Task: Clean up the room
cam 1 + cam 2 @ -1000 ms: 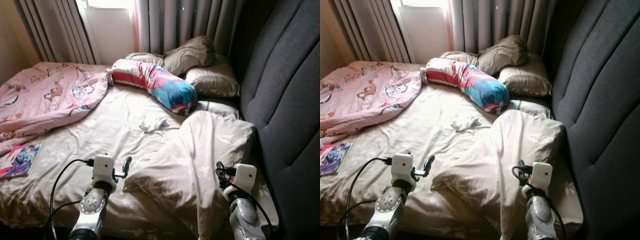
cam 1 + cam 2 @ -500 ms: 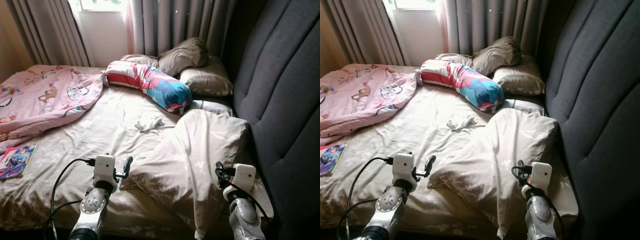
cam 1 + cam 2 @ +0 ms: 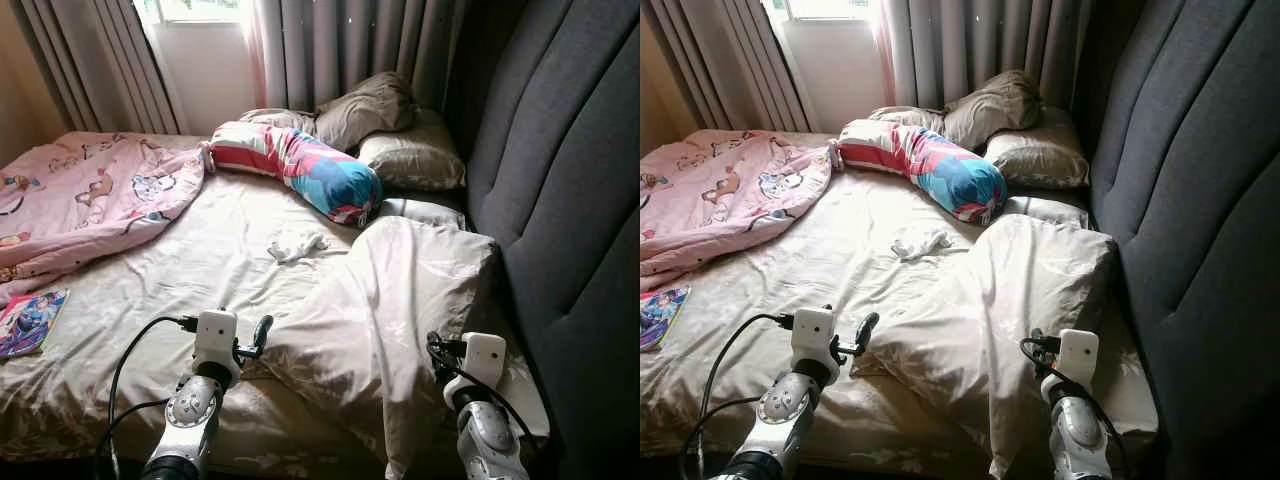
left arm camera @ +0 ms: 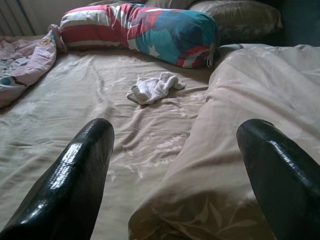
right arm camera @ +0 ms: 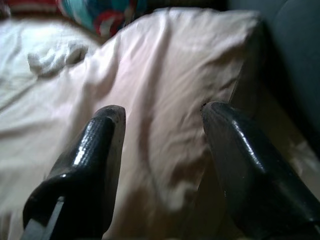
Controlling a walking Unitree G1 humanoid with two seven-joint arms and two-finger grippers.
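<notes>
Left claw [image 4: 172, 165] – fingers wide apart, empty, over beige duvet [image 3: 390, 300], right claw [image 5: 162, 165] likewise.

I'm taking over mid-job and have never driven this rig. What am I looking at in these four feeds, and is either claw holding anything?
The two wide pictures come from the head's stereo camera, looking down at a bed. The silver arms at the bottom are the robot's own: left gripper and right arm, both at the near edge of a rumpled beige duvet.

The other two pictures come from wrist cameras; the black shapes are each gripper's fingers. The left gripper is open and holds nothing. The right gripper is open too, over the duvet.

On the bed lie a small white cloth, a colourful bolster, a pink blanket, brown pillows by the grey headboard, and a picture book.
</notes>
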